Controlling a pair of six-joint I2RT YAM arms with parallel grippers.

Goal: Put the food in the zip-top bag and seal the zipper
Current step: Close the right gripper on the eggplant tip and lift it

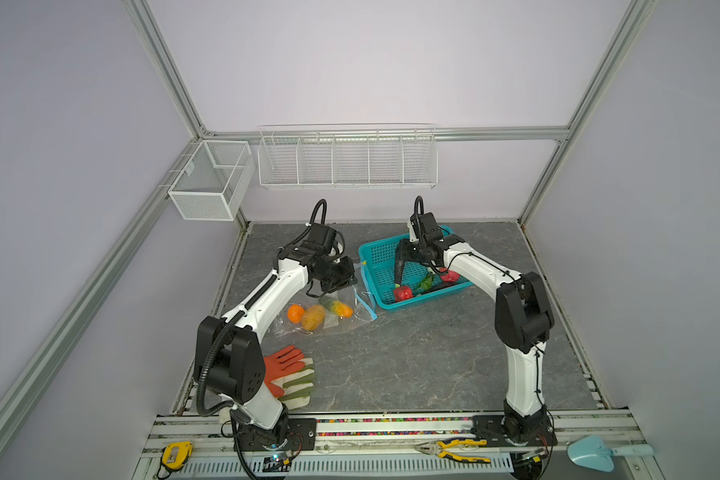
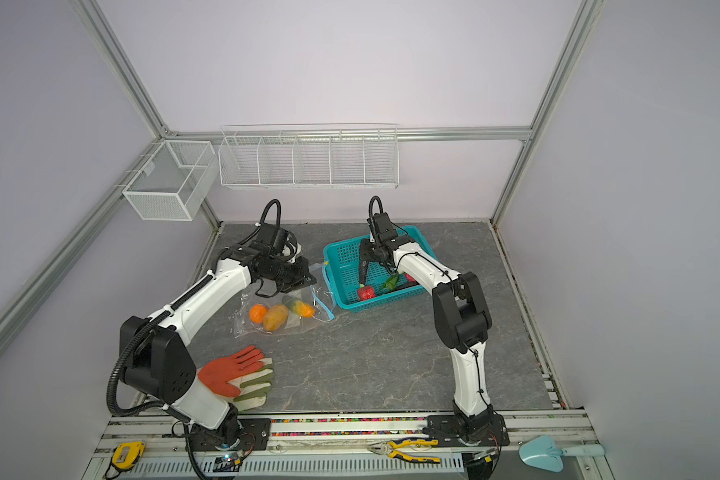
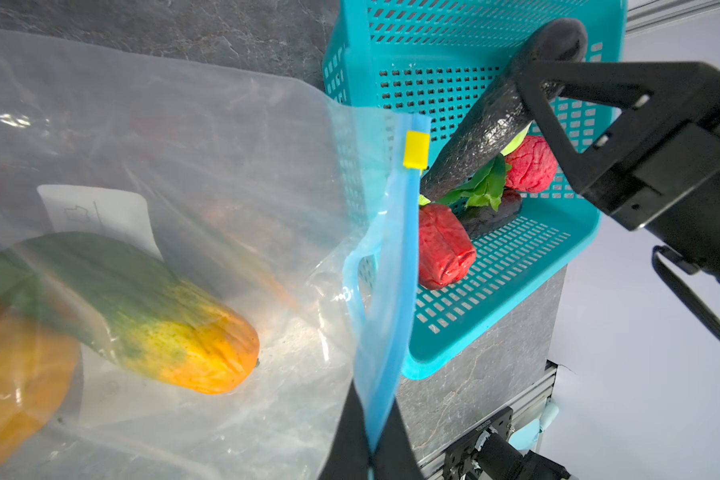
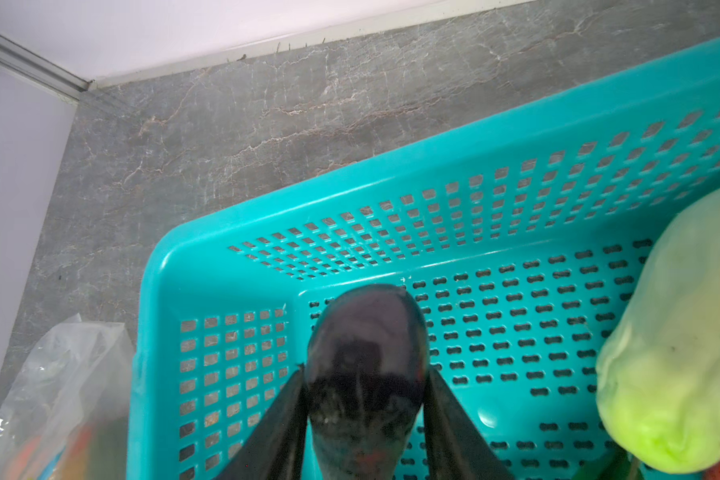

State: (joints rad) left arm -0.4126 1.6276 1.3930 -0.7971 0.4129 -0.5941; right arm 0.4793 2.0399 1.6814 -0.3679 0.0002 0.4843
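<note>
Over the teal basket (image 1: 381, 266), I have the right gripper (image 4: 366, 370) clamped on the dark purple eggplant (image 4: 366, 328), its two fingers pressed against the sides just behind the rounded end; in both top views the eggplant hangs steeply, green stem end down toward the basket floor, and I cannot tell whether that tip touches. Lying in the basket are two red pieces (image 3: 441, 245), a green leafy piece (image 3: 485, 185) and the pale green cabbage (image 4: 674, 353). On my left side, the left gripper (image 3: 371, 444) is pinched together on the zipper (image 3: 400, 249), holding the light-blue strip up off the table (image 1: 412, 353); the strip's two halves stand apart along part of their length, and the yellow slider (image 3: 415, 148) sits at the far end, next to the basket wall. The zip-top bag (image 3: 233, 137) lies on the grey table just beside the basket, with an orange (image 1: 295, 312), a yellow-brown fruit (image 1: 312, 318) and a green-to-orange papaya (image 3: 142, 307) inside. Orange-and-green gloves (image 1: 292, 370) lie near the left arm's base.
</note>
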